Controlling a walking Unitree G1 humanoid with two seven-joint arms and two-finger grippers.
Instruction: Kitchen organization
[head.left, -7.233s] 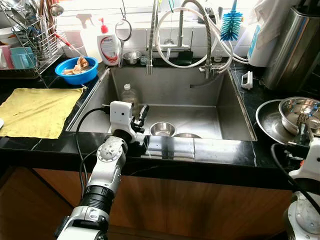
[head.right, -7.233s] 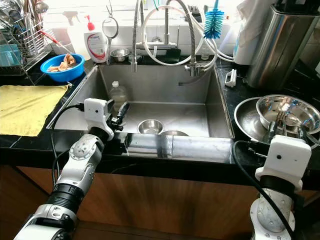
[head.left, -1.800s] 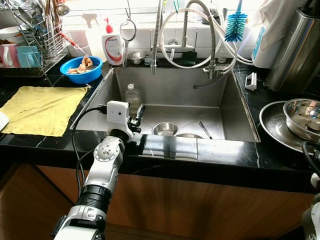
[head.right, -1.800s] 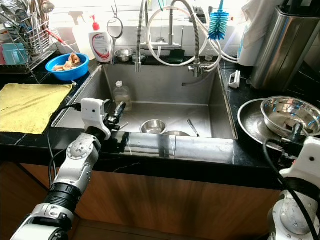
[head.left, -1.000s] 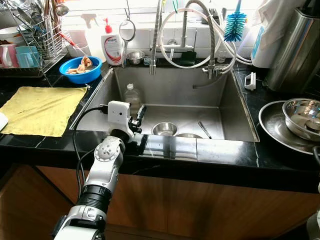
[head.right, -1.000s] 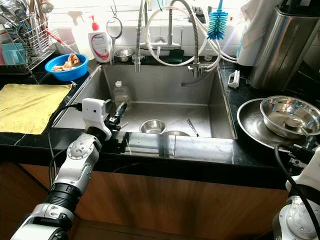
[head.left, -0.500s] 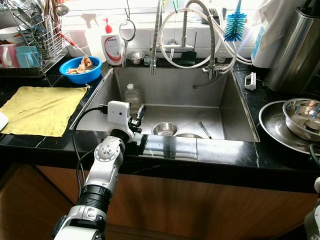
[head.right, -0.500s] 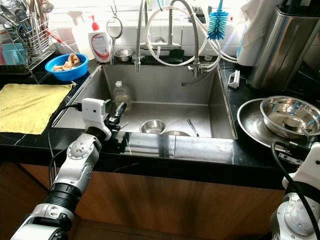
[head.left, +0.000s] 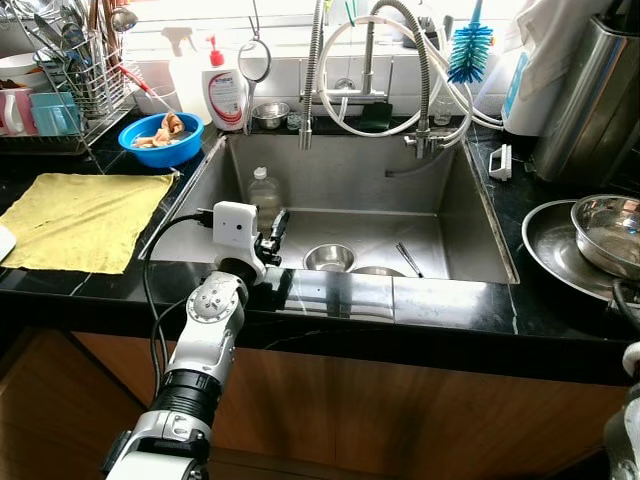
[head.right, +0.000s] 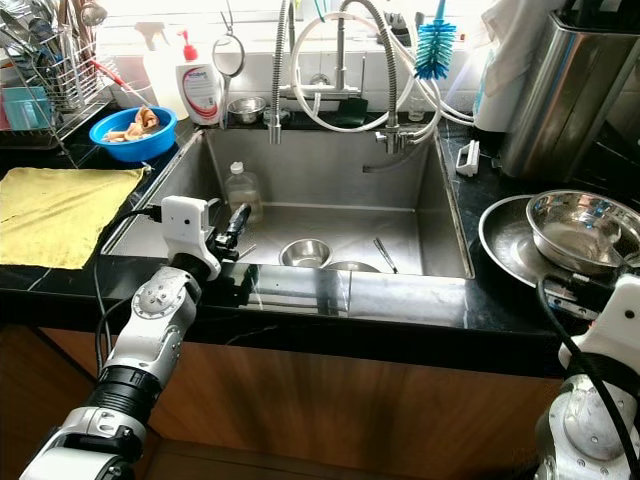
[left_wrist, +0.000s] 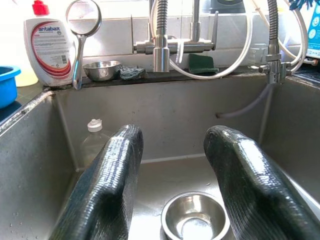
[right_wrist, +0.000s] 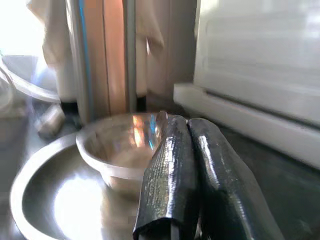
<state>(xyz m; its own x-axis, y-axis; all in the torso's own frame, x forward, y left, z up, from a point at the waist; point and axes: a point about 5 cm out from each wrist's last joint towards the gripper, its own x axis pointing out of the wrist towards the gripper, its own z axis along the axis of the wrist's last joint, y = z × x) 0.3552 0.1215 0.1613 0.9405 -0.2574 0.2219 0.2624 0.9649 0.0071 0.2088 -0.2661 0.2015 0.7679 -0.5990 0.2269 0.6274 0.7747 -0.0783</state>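
The left gripper (left_wrist: 170, 185) hangs over the sink's (head.left: 470, 215) near left edge, jaws wide and holding nothing, pointed at a small steel bowl (head.left: 328, 257) on the sink floor. A plastic bottle (head.left: 263, 190) stands in the sink's left part, and a utensil (head.left: 407, 259) lies right of the bowl. The right gripper (right_wrist: 187, 175) sits at the black bench's (head.right: 400, 310) right end with jaws pressed together, holding a steel ladle, just beside a steel bowl (head.right: 585, 228) resting in a wide steel plate (head.right: 505, 240). A yellow cloth (head.left: 75, 220) lies on the bench, left of the sink.
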